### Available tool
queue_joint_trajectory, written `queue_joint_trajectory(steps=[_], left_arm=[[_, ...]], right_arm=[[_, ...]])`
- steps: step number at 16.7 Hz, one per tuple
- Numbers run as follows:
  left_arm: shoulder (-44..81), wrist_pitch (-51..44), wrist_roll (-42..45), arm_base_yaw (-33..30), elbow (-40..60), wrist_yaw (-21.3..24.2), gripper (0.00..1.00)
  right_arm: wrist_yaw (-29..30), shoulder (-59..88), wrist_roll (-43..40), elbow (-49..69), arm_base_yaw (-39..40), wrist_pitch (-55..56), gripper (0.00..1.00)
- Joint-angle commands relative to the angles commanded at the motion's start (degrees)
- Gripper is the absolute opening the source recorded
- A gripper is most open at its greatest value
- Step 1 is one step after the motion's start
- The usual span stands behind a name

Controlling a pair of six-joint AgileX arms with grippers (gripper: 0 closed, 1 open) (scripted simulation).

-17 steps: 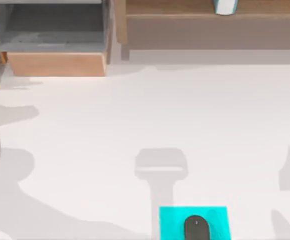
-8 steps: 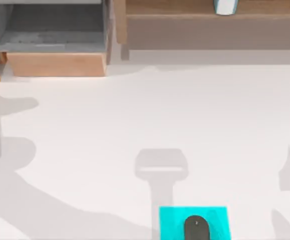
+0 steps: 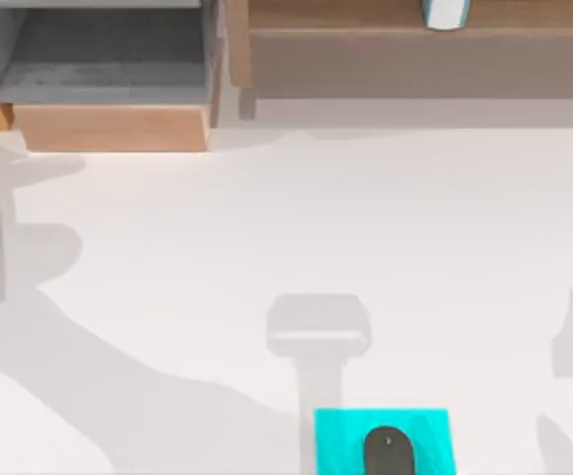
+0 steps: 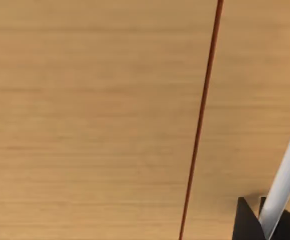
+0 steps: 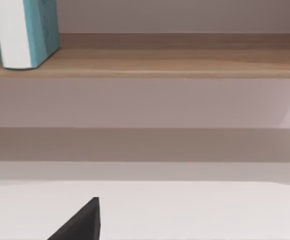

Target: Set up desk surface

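Right now the nearest thing is the cyan pad (image 3: 335, 440), flat at the near edge of the bench (image 3: 365, 228). A dark mouse (image 3: 389, 452) sits on top of it. I think they are kept there because that is where a person's hand would reach first.

Next comes the bench itself, which is the thing to set up. It is wide, white and flat, and it runs from the near edge to the wooden things at the back. Soft grey shadows lie on its left side and in the middle.

Low over the bench, the right gripper (image 5: 82, 222) faces the back, with one black tip in its own wrist view. I cannot tell if it is open or closed. It looks parked to me.

Far back on the left, a wooden cabinet (image 3: 108, 127) is open at the front with its grey inside showing. I guess it is open so things can go in or come out.

The left gripper (image 4: 262, 222) is very close to a wooden panel (image 4: 84, 125) with a thin dark line (image 4: 200, 125) down it. A white bar (image 4: 285, 175) runs past its black tips. I cannot tell if it is open, closed or holding that bar.

Farthest back is the long wooden shelf (image 5: 160, 62). A blue and white book (image 5: 27, 30) stands upright on it, maybe to keep the bench free.
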Motion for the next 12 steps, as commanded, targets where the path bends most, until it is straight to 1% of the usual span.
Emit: queue_joint_trajectory(steps=[3, 12], left_arm=[[0.0, 0.0, 0.0, 0.0, 0.0, 0.0, 0.00], [0.0, 0.0, 0.0, 0.0, 0.0, 0.0, 0.68]], right_arm=[[0.0, 0.0, 0.0, 0.0, 0.0, 0.0, 1.00], [0.0, 0.0, 0.0, 0.0, 0.0, 0.0, 1.00]])
